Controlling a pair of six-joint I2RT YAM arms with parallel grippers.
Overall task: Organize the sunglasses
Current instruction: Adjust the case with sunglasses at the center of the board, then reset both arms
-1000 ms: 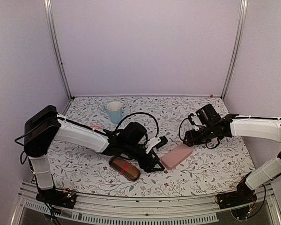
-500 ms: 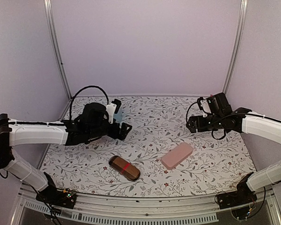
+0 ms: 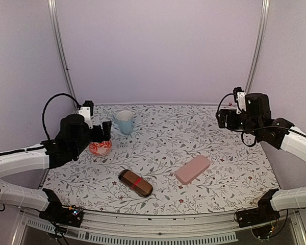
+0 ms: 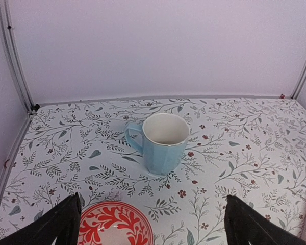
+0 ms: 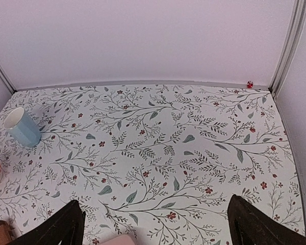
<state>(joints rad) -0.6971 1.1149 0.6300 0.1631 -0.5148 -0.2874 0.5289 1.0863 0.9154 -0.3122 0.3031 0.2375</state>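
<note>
Both arms have pulled back since half a second ago: the left one swung out to its own side, the right one lifted toward the back corner. Left gripper (image 4: 152,204) is spread wide with nothing in it. Just below its fingers sits a red-patterned dish (image 3: 100,148), and a pale blue mug (image 3: 125,121), glossy ceramic with faceted sides, stands just ahead of it. Further off to its right, near the front edge, lies the brown case (image 3: 135,182) with the red band, rounded, oblong, lid shut. Pink case (image 3: 192,169) is flatter and matte-looking, also shut, well below and in front of the right gripper (image 5: 155,206), which is likewise wide and empty.

No sunglasses showing anywhere on the floral tablecloth (image 3: 168,132), so my guess is they're tucked inside the cases and the job's about done. If they ever need grabbing: light, thin frames, a bit springy, and the lenses scratch and slip. I'd pinch gently at the bridge or a temple hinge.
</note>
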